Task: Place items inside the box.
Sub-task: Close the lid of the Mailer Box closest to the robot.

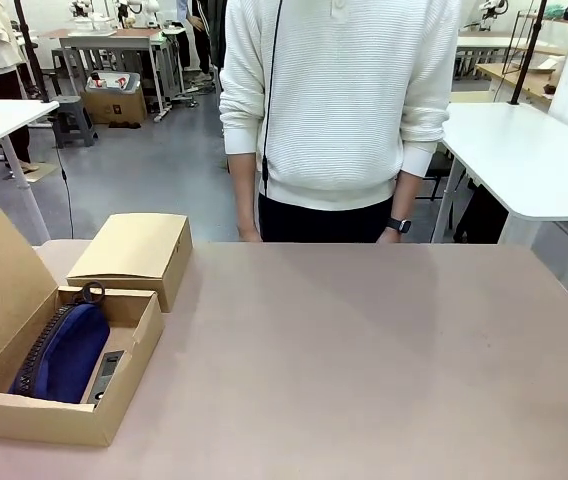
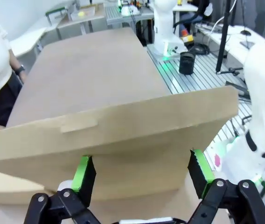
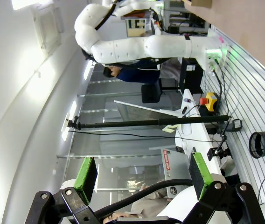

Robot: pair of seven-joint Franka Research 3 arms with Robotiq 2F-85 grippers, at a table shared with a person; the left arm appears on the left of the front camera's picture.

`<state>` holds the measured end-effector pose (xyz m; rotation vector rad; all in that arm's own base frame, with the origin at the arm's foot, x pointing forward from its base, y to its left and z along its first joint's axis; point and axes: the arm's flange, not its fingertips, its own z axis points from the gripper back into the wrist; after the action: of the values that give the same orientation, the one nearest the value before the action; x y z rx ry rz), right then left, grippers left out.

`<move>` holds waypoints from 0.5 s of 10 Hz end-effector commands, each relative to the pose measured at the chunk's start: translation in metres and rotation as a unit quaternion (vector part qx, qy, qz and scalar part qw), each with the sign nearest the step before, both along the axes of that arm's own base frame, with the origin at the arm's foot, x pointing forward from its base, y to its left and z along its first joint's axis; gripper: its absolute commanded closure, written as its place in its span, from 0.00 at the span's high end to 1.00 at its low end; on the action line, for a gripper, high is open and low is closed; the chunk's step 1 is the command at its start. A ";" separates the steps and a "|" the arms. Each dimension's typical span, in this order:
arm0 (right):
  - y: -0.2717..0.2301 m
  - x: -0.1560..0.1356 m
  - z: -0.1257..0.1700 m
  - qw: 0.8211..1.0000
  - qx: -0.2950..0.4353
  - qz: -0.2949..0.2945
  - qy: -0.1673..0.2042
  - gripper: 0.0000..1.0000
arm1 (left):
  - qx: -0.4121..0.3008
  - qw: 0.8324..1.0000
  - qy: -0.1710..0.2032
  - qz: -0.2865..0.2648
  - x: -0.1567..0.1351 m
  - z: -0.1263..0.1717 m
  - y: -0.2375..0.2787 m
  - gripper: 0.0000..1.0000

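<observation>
Step in hand, as judged: closing out the packing; possibly the flap comes next.

1. Left claw (image 2: 142, 175): released, green pads spread wide, nothing between them. Directly ahead of the pads, very near, the raised flap of the box (image 1: 4, 270), standing roughly upright with its top edge above the fingertips. Whether a pad touches the cardboard cannot be told.
2. Beyond and below that flap, in the front view: open box (image 1: 129, 375) at the left end of the desk (image 1: 384, 360). Inside it, the navy pouch (image 1: 64, 352) lying along the compartment, a dark ring at its far end, and a slim dark item (image 1: 107, 373) wedged between pouch and right wall. Type of that item too small to tell.
3. Just behind the box, touching or nearly so: a second, closed carton (image 1: 134, 255). Leave untouched.
4. For a clean flap closure: approach slowly, push near the top edge, avoid dragging the light box sideways.
5. Far side of the desk: a person (image 1: 339, 110) standing, hands low at the edge.
6. Right claw (image 3: 142, 175): released, empty, aimed away from the desk toward the room.
</observation>
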<state>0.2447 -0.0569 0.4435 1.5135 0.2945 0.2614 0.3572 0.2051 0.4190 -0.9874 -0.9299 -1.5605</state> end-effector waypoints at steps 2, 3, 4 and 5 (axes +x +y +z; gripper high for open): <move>0.003 0.001 0.006 1.000 0.008 -0.005 0.009 1.00 | -0.038 0.999 -0.012 0.012 0.008 0.007 -0.046 1.00; 0.003 0.001 0.006 1.000 0.008 -0.005 0.009 1.00 | -0.044 0.999 -0.017 0.000 0.009 0.006 -0.058 1.00; 0.003 0.001 0.006 1.000 0.008 -0.005 0.009 1.00 | -0.055 0.998 -0.016 -0.003 0.010 0.003 -0.071 1.00; 0.003 0.001 0.006 1.000 0.008 -0.005 0.009 1.00 | -0.069 0.998 -0.004 -0.003 0.012 -0.004 -0.082 1.00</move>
<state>0.2447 -0.0569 0.4435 1.5135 0.2945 0.2614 0.3714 0.1347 0.4193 -1.0718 -1.0303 -1.5617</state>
